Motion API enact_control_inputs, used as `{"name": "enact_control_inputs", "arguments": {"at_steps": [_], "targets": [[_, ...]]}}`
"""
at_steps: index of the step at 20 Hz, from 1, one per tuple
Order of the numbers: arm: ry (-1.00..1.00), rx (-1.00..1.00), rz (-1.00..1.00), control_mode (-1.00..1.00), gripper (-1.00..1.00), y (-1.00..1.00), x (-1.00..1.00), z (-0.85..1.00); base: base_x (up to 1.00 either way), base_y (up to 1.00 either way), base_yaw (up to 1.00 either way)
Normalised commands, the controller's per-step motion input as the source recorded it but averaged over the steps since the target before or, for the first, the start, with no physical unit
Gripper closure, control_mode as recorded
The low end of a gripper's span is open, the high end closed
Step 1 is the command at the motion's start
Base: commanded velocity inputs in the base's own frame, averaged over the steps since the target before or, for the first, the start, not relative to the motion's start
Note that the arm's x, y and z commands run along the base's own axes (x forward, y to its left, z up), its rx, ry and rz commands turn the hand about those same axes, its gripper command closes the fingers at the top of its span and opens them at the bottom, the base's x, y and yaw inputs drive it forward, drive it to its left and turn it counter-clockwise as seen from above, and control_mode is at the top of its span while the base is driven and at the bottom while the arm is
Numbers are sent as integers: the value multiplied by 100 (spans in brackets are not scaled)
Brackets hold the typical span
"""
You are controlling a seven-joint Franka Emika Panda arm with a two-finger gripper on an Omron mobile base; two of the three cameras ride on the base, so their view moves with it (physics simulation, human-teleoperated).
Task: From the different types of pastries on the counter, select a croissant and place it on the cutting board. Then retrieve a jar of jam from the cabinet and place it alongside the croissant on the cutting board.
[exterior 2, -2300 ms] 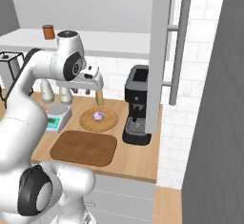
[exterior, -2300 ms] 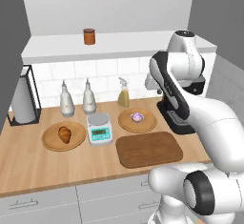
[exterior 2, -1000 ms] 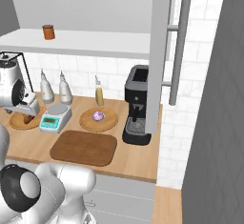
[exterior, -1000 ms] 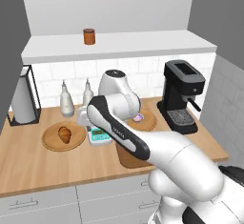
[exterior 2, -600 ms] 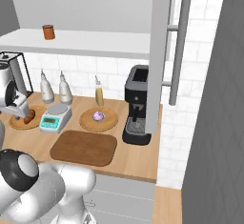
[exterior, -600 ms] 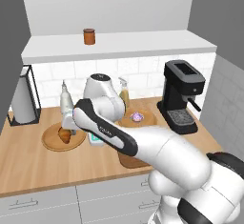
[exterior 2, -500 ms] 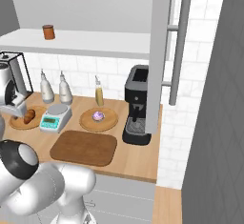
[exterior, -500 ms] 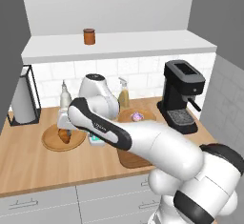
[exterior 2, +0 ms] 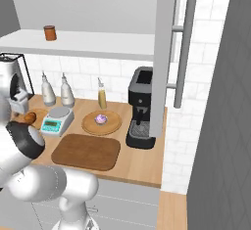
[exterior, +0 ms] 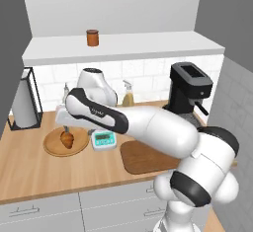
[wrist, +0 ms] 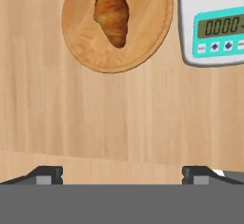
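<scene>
The golden-brown croissant lies on a light round wooden plate at the left of the light-wood counter. My gripper hovers over the counter just short of that plate, open, its two dark fingertips wide apart with nothing between them. In the left base view the croissant sits right under my hand. The dark brown cutting board lies bare to the right. The purple-and-white pastry rests on the second round plate. The reddish-brown jam jar stands on the white cabinet shelf.
A teal-fronted scale sits between the croissant's plate and the cutting board. Two grey bottles and a yellow spray bottle line the tiled wall. A black coffee machine stands at the right, a paper towel holder at the far left.
The arm has swung left from beside the coffee machine, across the counter, and now hangs over the croissant's plate. The pastries, board and jar have not moved.
</scene>
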Motion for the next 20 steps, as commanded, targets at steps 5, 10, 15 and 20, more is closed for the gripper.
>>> {"name": "enact_control_inputs", "arguments": {"at_steps": [5, 10, 15, 20], "targets": [[0, 0, 0, -100, -100, 0, 33, -5, 0, 0, 0], [2, -4, 0, -100, -100, 4, 22, -10, 0, 0, 0], [0, -14, 0, -100, -100, 18, 50, -23, 0, 0, 0], [0, -5, 1, -100, -100, 30, 40, -24, 0, 0, 0]]}}
